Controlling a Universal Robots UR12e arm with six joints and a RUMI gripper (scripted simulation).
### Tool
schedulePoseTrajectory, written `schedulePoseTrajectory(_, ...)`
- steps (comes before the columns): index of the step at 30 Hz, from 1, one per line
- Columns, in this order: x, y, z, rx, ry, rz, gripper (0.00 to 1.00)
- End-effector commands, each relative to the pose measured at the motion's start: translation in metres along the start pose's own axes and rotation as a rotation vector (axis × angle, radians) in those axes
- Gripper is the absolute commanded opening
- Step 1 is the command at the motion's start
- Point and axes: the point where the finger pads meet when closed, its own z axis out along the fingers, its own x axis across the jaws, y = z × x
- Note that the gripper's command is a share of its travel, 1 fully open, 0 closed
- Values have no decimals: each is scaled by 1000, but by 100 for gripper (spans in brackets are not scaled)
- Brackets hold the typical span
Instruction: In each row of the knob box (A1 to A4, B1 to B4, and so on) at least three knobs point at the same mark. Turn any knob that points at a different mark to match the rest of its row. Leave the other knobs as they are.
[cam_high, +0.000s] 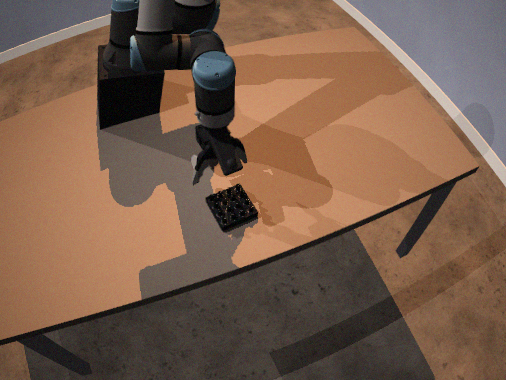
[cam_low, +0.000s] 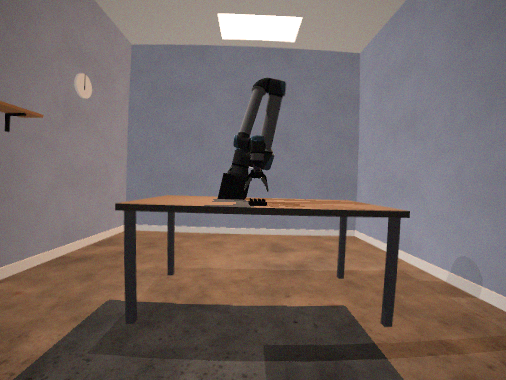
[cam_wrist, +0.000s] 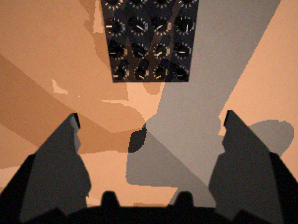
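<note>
Jaws wide open, holding nothing, hover above table (cam_high: 350, 125) short of knob box (cam_high: 231, 207), prob. lining up approach.

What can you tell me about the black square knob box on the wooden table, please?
The black square knob box is a flat, dark slab lying on the brown wooden table, near its front edge. Its top carries a grid of small round dark knobs with pale pointer lines and tick marks; where each points is too small to tell. The open two-jaw gripper hangs above the table just behind it, touching nothing. Arm shadows cross it.
</note>
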Motion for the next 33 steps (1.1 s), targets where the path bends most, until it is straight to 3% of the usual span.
schedulePoseTrajectory(1,0,-1,0,1,0,0,100)
schedulePoseTrajectory(12,0,-2,-1,1,0,12,100)
schedulePoseTrajectory(21,4,-22,-4,1,0,155,100)
schedulePoseTrajectory(33,13,-79,-15,1,0,571,100)
